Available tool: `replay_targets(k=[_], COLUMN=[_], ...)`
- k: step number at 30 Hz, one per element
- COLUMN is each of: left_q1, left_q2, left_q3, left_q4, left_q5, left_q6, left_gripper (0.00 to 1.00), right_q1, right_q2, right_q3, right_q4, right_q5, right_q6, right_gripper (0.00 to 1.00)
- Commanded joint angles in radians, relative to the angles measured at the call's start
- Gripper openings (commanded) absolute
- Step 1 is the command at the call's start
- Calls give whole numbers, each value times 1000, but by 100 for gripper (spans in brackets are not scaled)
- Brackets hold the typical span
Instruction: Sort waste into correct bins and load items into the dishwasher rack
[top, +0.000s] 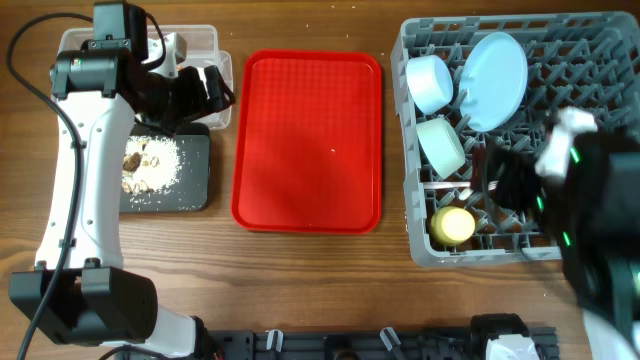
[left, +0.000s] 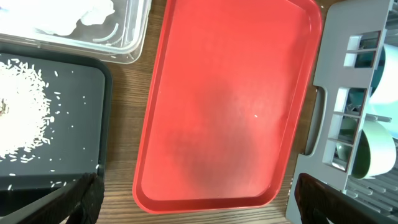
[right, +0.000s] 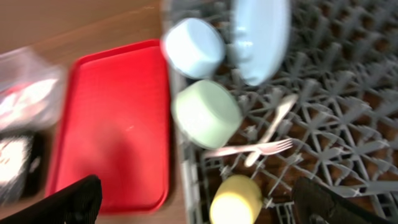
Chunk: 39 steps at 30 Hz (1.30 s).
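Note:
The grey dishwasher rack at the right holds the light blue plate, light blue bowl, pale green bowl and yellow cup. In the right wrist view the white fork and spoon lie on the pegs beside the green bowl. My right gripper is open and empty above the rack's front left part. My left gripper is open and empty over the table near the clear tub and black tray. Food scraps lie in the black tray. The white napkin lies in the tub.
The flat red tray lies bare between the bins and the rack. My left arm covers most of the clear tub from overhead. My right arm is blurred over the rack's right side.

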Motion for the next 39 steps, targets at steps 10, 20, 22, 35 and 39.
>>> replay_targets(k=[10, 20, 22, 35, 39], left_q1=[-1, -1, -1, -1, -1], left_q2=[-1, -1, -1, -1, -1], left_q3=[8, 8, 8, 8, 8], left_q4=[-1, -1, -1, -1, -1], left_q5=[1, 1, 1, 1, 1], left_q6=[2, 2, 2, 2, 2], left_gripper=[100, 100, 100, 100, 100], right_q1=[1, 1, 1, 28, 28], right_q2=[-175, -490, -620, -869, -869], right_q3=[6, -644, -818, -1256, -1255], right_q4=[-134, 664, 797, 1154, 1153], right_q5=[-98, -188, -187, -67, -66], right_q6=[-127, -128, -101, -26, -27], right_gripper=[100, 100, 100, 100, 100])
